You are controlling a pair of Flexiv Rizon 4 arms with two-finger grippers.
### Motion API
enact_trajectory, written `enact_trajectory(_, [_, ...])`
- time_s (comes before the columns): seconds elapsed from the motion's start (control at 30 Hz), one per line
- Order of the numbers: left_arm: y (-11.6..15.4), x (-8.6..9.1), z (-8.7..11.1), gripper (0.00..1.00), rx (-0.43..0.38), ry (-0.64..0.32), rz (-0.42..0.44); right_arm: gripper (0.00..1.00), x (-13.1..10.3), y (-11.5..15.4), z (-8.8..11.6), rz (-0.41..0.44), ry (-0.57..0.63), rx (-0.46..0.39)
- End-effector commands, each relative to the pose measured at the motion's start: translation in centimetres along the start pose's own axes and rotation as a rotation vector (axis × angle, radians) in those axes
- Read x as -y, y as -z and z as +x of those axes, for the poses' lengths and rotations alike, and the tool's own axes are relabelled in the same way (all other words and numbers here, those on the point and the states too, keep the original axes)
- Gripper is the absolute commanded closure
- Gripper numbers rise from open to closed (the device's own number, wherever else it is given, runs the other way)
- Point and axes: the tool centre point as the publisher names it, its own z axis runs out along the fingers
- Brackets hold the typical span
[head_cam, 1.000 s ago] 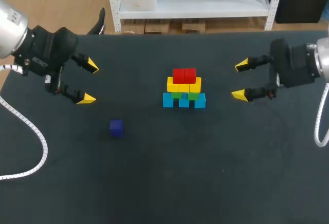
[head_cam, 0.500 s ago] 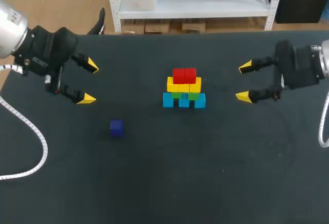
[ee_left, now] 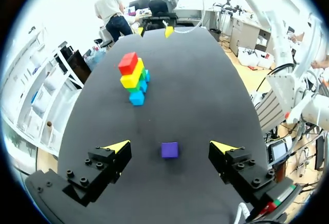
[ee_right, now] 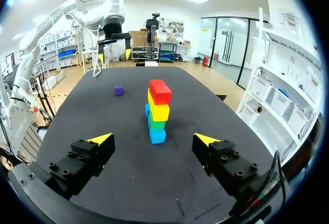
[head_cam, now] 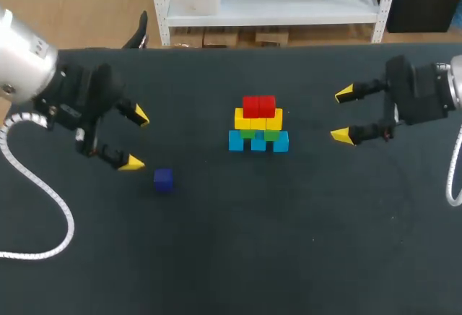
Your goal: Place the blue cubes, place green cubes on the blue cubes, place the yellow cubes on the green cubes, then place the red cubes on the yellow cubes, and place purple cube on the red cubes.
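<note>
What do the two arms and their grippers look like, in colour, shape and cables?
The left arm and the right arm are silver-grey, rounded metal. Each ends in a black, blocky gripper: the left gripper and the right gripper. Both have two black fingers with bright yellow wedge tips. A white ribbed cable trails from the left arm, and another from the right.
</note>
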Motion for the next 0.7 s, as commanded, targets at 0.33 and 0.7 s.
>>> enact_trajectory(0.33, [-3.8, 1.5, 0.5, 0.00, -0.095, 0.067, 0.028, 0.00, 0.0, -0.1, 0.1, 0.000, 0.001, 0.004])
enact_trajectory(0.7, [-5.9, -0.2, 2.2, 0.00, -0.133, 0.071, 0.032, 0.00, 0.0, -0.1, 0.1, 0.000, 0.001, 0.004])
